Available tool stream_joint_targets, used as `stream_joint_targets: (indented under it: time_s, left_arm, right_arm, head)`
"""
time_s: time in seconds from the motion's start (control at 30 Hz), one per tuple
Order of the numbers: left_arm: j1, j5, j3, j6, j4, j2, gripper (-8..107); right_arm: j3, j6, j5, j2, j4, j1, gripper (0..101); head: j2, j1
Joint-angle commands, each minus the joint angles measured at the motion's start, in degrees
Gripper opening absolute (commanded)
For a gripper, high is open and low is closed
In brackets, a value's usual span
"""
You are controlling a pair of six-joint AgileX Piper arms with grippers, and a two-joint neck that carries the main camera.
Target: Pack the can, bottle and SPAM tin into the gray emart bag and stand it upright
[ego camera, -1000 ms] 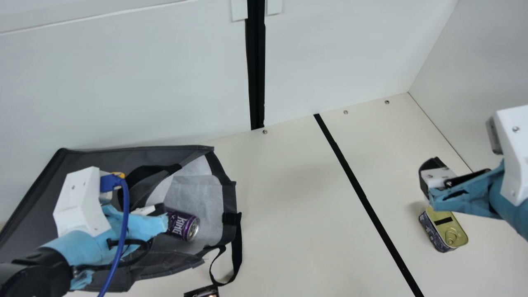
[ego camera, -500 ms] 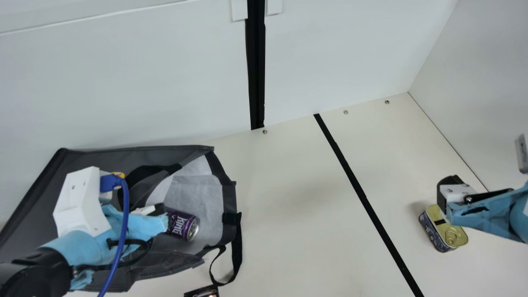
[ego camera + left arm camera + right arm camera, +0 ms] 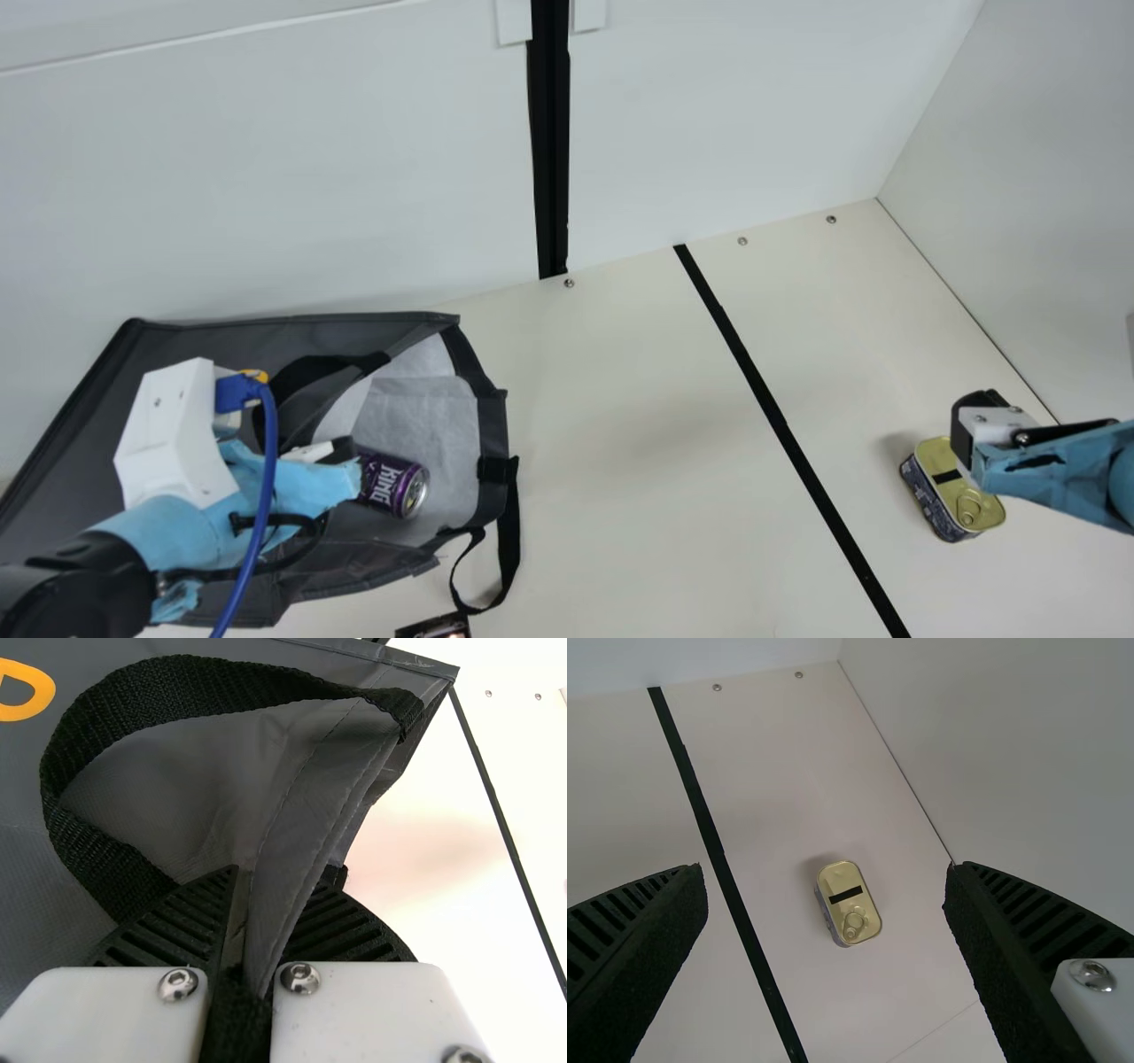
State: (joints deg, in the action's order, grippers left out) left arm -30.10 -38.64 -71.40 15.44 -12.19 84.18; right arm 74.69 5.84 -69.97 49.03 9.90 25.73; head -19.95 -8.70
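SPAM tin (image 3: 961, 505) lies at the main view's lower right on the counter (image 3: 638, 496), my right jaws spread above, likely for grasping it, while my left jaws pinch the gray bag (image 3: 492, 425), lower left, presumably steadying its mouth around the can (image 3: 394, 484).

Printed letters on two items.
Main view, lower left: pale capitals (image 3: 384, 480) reading "KING" on the purple can (image 3: 403, 496). Left wrist view, upper left: cut-off orange letter (image 3: 44, 693) on the gray bag (image 3: 97, 665).
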Motion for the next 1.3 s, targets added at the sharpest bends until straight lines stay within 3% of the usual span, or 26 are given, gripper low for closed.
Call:
stream_joint_targets:
  time_s: [0.0, 0.6, 1.27]
  left_arm:
    - [0.0, 0.0, 0.0, 0.0, 0.0, 0.0, -8]
    - [0.0, 0.0, 0.0, 0.0, 0.0, 0.0, -8]
    - [0.0, 0.0, 0.0, 0.0, 0.0, 0.0, -8]
  right_arm:
    - [-0.02, 0.2, 0.07, 0.13, -0.3, 0.27, 95]
    - [-2.13, 8.24, 0.07, 2.15, -2.21, 3.91, 95]
    - [-4.13, 26.2, 0.07, 8.47, -11.88, 15.32, 95]
  head:
    - [-0.05, -1.3]
    - [-0.05, -1.3]
    - [-0.05, -1.3]
